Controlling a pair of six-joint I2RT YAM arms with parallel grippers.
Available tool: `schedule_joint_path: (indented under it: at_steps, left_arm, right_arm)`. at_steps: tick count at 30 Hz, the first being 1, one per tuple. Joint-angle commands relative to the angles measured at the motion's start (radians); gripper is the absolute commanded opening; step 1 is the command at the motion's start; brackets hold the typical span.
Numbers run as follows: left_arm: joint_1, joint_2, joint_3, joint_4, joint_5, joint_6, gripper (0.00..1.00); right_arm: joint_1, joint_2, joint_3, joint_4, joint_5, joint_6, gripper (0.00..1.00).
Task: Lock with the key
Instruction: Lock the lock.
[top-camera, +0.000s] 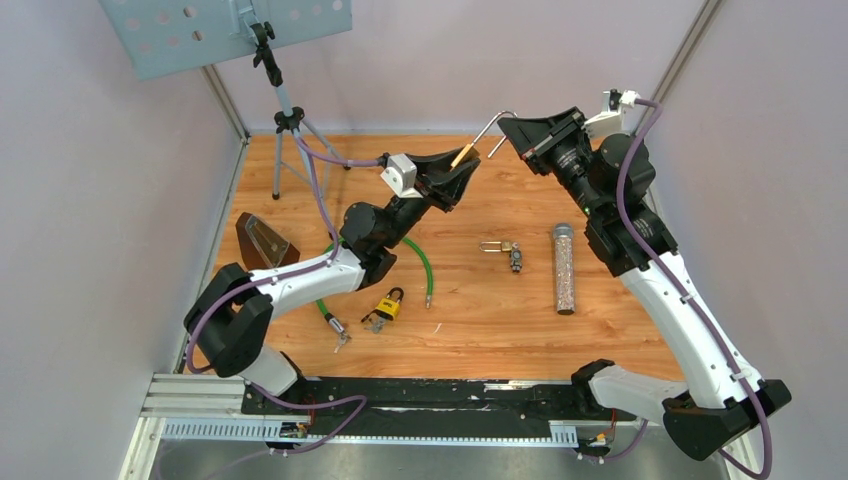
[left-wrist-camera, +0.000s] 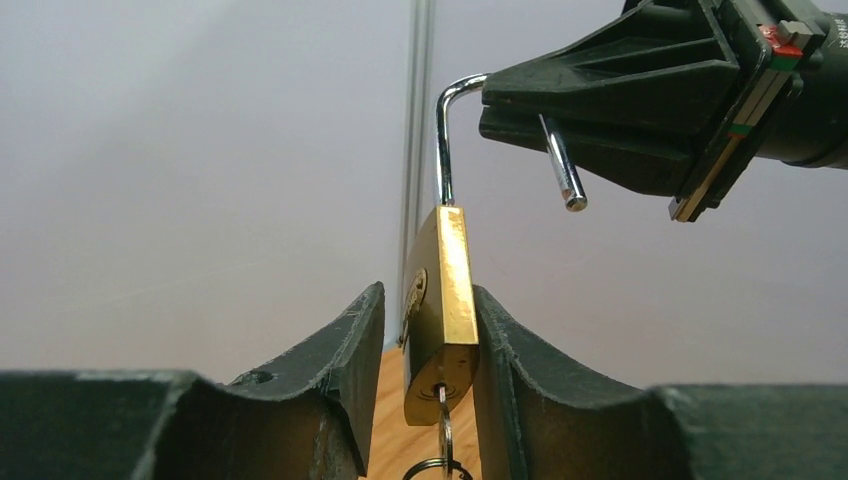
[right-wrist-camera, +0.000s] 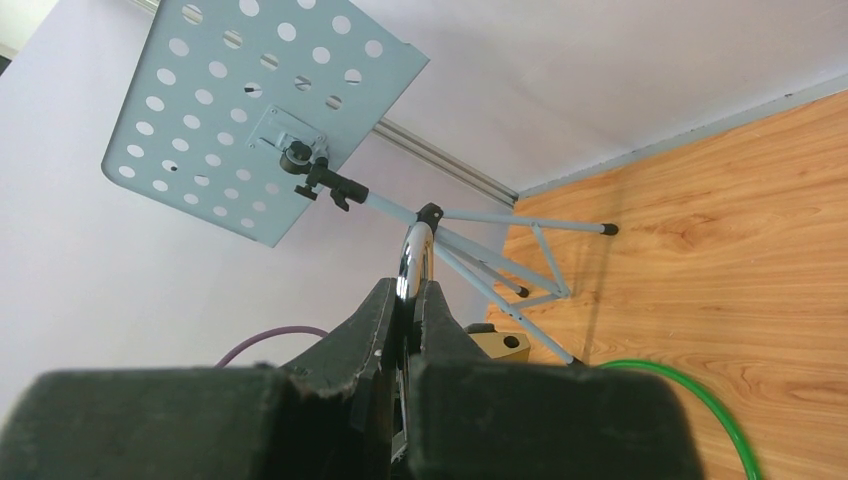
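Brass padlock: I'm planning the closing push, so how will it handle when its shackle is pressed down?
The brass padlock looks like solid metal, so it is probably rigid and heavy for its size. Its polished sides may slip in the left gripper. The open shackle, pinched by the right gripper, likely swivels unless its free end is aligned.

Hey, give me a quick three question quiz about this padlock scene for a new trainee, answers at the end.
1. True or false: the shackle of the brass padlock is snapped shut into the body.
2. What does the right gripper pinch? A the shackle; B the green cable; C the music stand.
3. Name what hangs below the brass padlock between the left gripper's fingers.
Key: 1 false, its free end is out of the body. 2 A. 3 the key ring.
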Motion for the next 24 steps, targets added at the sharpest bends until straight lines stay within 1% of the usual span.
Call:
schedule_joint_path:
  at_steps: [1,2,4,5,8,10,11,12,13,14,15,16,19,20,21,24]
  left_arm:
    - [0.004,0.013,0.039,0.071,-0.019,-0.021,0.37]
    - [0.004,0.014,0.040,0.073,-0.024,-0.023,0.18]
    - [0.005,0.015,0.039,0.087,-0.044,-0.032,0.02]
    - [0.009,0.012,0.036,0.098,-0.052,-0.043,0.00]
    - [0.027,-0.012,0.030,0.095,-0.062,-0.085,0.00]
    - [0.056,-0.040,0.031,0.049,-0.041,-0.153,0.00]
    - [0.084,-0.049,0.032,0.032,-0.010,-0.211,0.00]
    - [0.100,-0.071,0.042,-0.022,0.014,-0.249,0.00]
    - [0.137,-0.081,0.050,-0.053,0.070,-0.321,0.00]
    - [0.176,-0.103,0.072,-0.132,0.099,-0.395,0.00]
    - [0.195,-0.113,0.085,-0.176,0.161,-0.430,0.00]
    - [0.231,-0.131,0.112,-0.249,0.194,-0.483,0.00]
    - [0.298,-0.158,0.161,-0.380,0.362,-0.557,0.00]
    - [0.325,-0.168,0.185,-0.434,0.399,-0.575,0.00]
    - [0.337,-0.173,0.194,-0.458,0.467,-0.582,0.00]
    - [0.396,-0.195,0.219,-0.540,0.612,-0.589,0.00]
  right_arm:
    - [0.006,-0.043,0.024,0.105,-0.001,0.045,0.00]
    - [0.006,-0.044,0.022,0.102,-0.001,0.044,0.00]
    - [0.005,-0.046,0.016,0.096,0.000,0.044,0.00]
    - [0.006,-0.047,0.009,0.093,0.002,0.042,0.00]
    - [0.005,-0.056,-0.013,0.085,0.008,0.014,0.00]
    - [0.003,-0.067,-0.035,0.084,0.009,-0.041,0.00]
    - [0.002,-0.071,-0.046,0.084,0.009,-0.083,0.00]
    - [0.000,-0.077,-0.056,0.085,0.008,-0.123,0.00]
    - [-0.004,-0.081,-0.068,0.085,0.008,-0.170,0.00]
    - [-0.011,-0.085,-0.081,0.090,0.005,-0.219,0.01]
    - [-0.021,-0.087,-0.096,0.101,-0.023,-0.269,0.04]
    - [-0.031,-0.088,-0.110,0.109,-0.060,-0.320,0.06]
    - [-0.056,-0.086,-0.144,0.122,-0.192,-0.451,0.17]
    - [-0.063,-0.084,-0.151,0.117,-0.239,-0.479,0.22]
    - [-0.070,-0.084,-0.155,0.113,-0.290,-0.504,0.34]
    - [-0.090,-0.086,-0.140,0.073,-0.416,-0.566,0.61]
